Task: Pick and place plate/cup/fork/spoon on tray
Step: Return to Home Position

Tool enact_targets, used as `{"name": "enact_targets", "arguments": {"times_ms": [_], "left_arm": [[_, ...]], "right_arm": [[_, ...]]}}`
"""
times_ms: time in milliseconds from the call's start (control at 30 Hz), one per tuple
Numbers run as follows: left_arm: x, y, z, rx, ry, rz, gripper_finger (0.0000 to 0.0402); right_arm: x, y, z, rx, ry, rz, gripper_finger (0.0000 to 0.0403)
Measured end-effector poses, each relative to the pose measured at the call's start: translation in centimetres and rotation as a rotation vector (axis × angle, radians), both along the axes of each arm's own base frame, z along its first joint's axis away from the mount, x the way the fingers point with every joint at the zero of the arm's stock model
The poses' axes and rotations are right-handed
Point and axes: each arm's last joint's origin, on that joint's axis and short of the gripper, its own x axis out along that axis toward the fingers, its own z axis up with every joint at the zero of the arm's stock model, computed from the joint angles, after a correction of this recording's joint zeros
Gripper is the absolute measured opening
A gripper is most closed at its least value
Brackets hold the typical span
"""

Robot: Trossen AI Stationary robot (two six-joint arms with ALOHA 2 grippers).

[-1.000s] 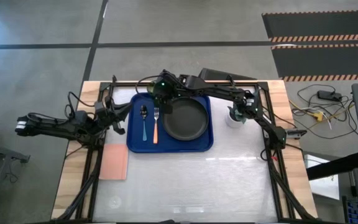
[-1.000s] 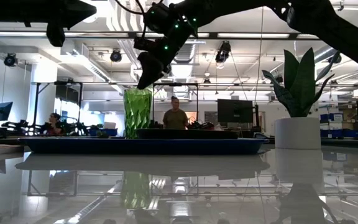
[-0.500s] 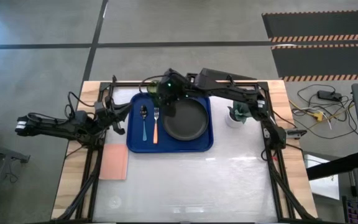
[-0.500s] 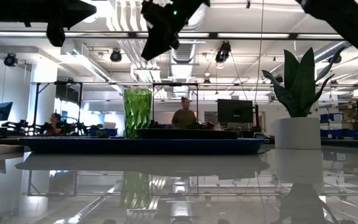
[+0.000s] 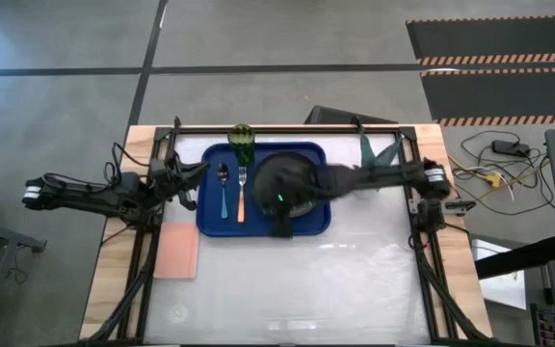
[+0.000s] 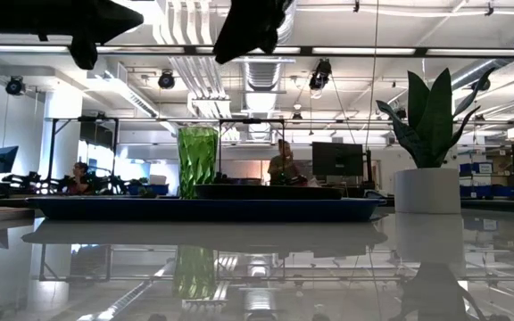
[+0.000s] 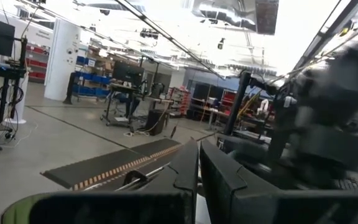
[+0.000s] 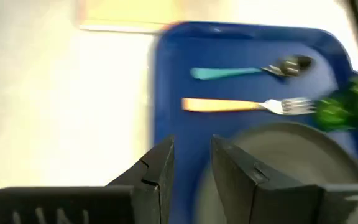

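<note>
Green cup point(image 5: 242, 136) upright on the blue tray's point(image 5: 210, 224) far edge, spoon point(image 8: 248, 71) and fork point(image 8: 244, 105) left of plate point(image 8: 291, 155), low view shows only the cup clearly, right tool point(image 8: 191, 163) slightly parted, empty, over the tray's near edge, left tool point(image 7: 199, 165) nearly closed, empty, parked left of the tabletop.

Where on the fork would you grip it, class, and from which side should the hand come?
Grip the fork by its orange handle, coming straight down from above. It lies flat on the tray between the spoon and the plate, so only the top is free.
</note>
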Motion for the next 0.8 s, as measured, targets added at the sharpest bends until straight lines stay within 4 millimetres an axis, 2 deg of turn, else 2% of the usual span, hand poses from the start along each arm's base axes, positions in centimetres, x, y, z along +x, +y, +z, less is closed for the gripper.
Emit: {"name": "enact_targets", "arguments": {"times_ms": [200, 333, 533, 800], "left_arm": [[0.4, -0.2, 0.3, 0.019, 0.003, -0.078, 0.0000], [0.7, -0.5, 0.4, 0.025, 0.003, -0.167, 0.0000], [1.2, -0.8, 0.0, 0.006, 0.017, -0.265, 0.0000], [2.5, -1.9, -1.1, -0.104, 0.071, -0.387, 0.0000]], "right_arm": [[-3.0, 5.5, -2.3, -0.021, -0.135, 0.081, 0.0083], [-5.6, 7.6, -3.1, -0.072, -0.239, 0.106, 0.0076], [-9.6, 8.6, -3.9, -0.033, -0.385, 0.154, 0.0067], [-14.3, 7.2, -5.4, 0.011, -0.506, 0.145, 0.0063]]}}
